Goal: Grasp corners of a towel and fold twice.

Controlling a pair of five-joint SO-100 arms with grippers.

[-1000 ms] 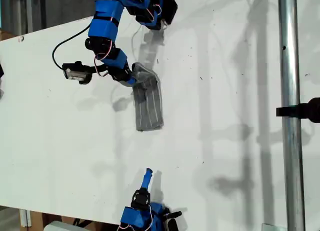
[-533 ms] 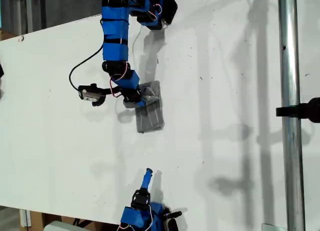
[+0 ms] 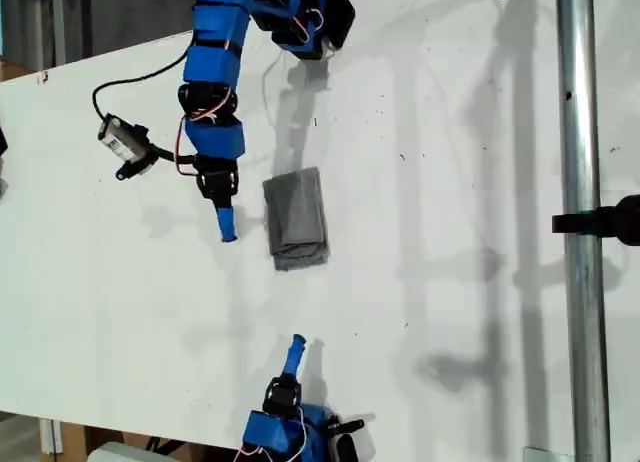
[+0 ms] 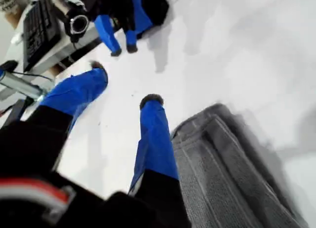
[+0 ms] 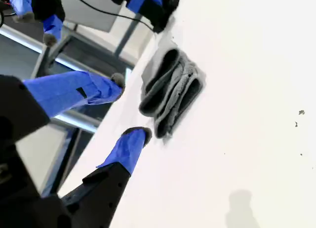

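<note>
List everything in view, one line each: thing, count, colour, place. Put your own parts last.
towel: one, grey, folded into a compact stack, lying near the middle of the table, touched by neither pincer.
table: one, white, filling most of the exterior view.
metal pole: one, silver, running upright along the exterior view's right, with a black clamp on it.
keyboard: one, black, off the table edge beyond my second arm.
my first gripper: one, blue pincer, open, empty, just to the exterior view's left of the towel.
my second gripper: one, blue pincer, open, empty, near the exterior view's bottom edge, apart from the towel.
</note>
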